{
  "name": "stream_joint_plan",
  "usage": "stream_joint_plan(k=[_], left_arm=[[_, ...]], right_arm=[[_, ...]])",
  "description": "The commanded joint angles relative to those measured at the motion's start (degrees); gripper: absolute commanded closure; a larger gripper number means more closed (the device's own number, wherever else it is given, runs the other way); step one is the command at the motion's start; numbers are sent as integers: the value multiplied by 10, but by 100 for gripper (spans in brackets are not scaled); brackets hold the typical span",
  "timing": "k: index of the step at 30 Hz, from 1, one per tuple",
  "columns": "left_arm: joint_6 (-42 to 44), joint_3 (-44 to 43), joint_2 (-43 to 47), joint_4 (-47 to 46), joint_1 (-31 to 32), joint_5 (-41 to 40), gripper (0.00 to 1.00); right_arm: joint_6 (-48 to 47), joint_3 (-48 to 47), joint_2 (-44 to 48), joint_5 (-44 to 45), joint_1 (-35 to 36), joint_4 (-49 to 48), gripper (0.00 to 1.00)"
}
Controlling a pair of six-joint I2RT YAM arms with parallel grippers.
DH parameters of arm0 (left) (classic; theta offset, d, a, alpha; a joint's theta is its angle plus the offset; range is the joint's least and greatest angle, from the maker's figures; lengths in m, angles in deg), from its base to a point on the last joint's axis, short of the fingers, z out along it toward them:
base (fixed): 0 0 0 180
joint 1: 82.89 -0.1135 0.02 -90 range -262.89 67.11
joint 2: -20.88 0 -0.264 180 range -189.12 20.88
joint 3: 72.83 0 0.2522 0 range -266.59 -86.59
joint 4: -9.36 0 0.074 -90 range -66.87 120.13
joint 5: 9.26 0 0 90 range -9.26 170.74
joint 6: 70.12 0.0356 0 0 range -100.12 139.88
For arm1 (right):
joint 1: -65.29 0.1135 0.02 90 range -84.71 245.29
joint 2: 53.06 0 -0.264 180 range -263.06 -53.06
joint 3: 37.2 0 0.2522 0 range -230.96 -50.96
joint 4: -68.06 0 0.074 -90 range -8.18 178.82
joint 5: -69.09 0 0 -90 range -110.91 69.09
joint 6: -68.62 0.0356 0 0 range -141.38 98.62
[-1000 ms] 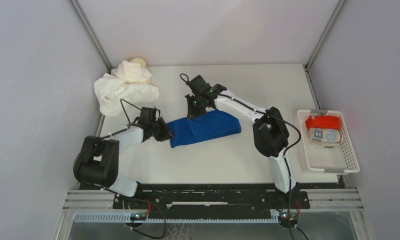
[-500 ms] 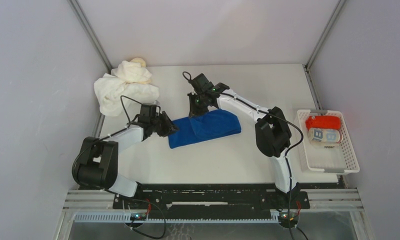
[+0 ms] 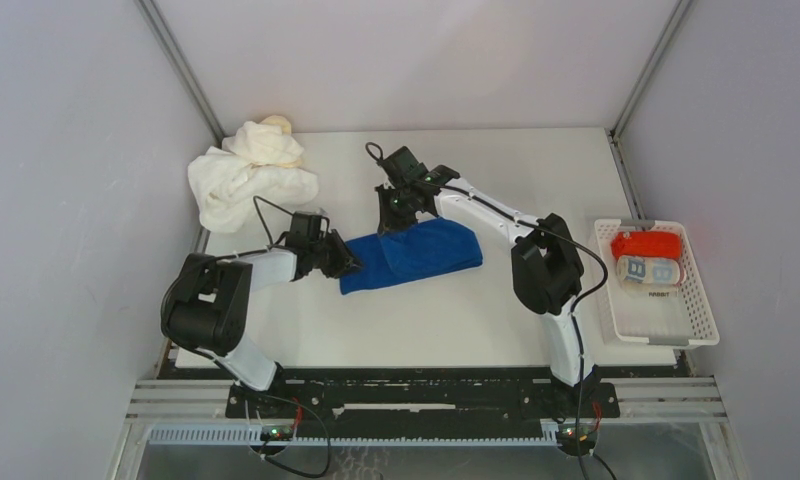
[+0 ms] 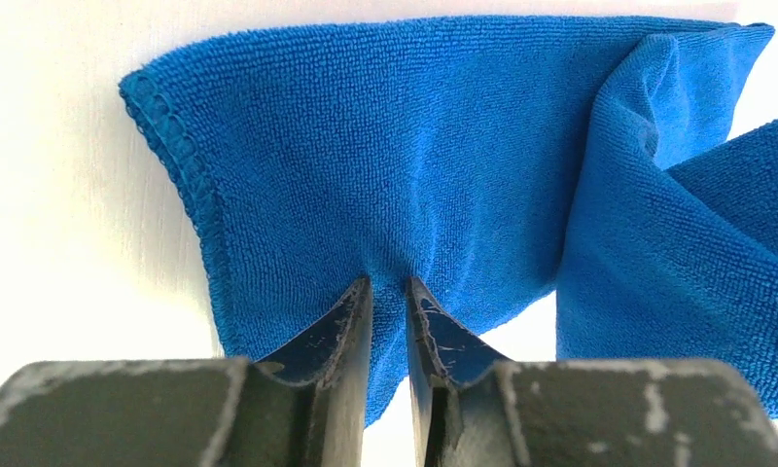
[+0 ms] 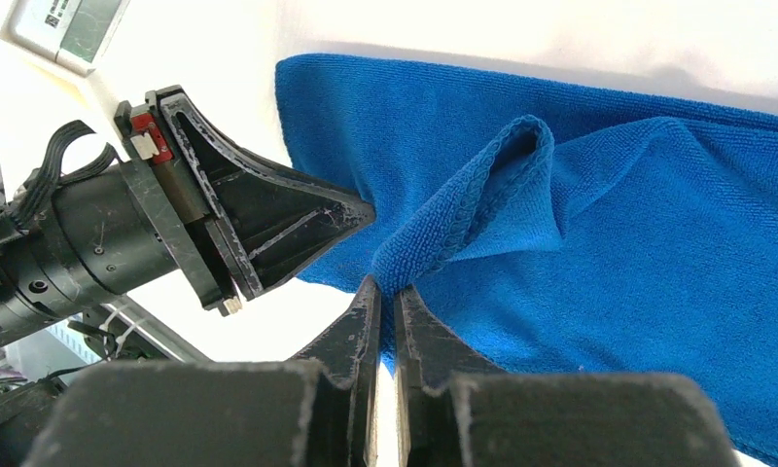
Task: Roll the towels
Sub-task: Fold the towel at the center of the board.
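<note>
1. The left tool (image 4: 387, 287) has its jaws nearly together on the near short end of a royal-blue terry towel (image 3: 416, 255). Cloth shows in the narrow gap and puckers toward the tips, so I read this as a pinch.
2. The right tool (image 5: 385, 287) is closed on the same towel, gripping a raised fold of stitched hem just beyond the left tool's tips.
3. The towel lies flat on the white counter (image 3: 456, 320). Its long axis runs straight away from the left tool's fingertips, and only the fold in the right tool is lifted.
4. Both tools sit at the same end of the cloth, with the left one at the short edge and the right one on the raised hem beside it. The left arm is nearer to that end, and the rest of the towel stretches away toward the right arm's side.
5. My judgement is that a roll would start at this pinched end and travel along the long axis, away from the left tool.
6. Behind the left tool, well apart, is a heap of white and cream towels (image 3: 251, 175).
7. Far beyond the blue towel's other end stands a white slatted plastic basket (image 3: 703, 320), holding a red roll (image 3: 644, 243) and a light-blue patterned roll (image 3: 648, 270).
</note>
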Motion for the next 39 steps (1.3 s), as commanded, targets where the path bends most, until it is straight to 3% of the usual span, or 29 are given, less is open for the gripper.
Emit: stream_joint_plan(k=[1,39], left_arm=[[6,10,-17,18,13,-29,76],[18,3,12,52,27,-59,77]], right_arm=[[-8,-10,48,-4,6,-12,98],[17,-47,-1,-16,42,-23,96]])
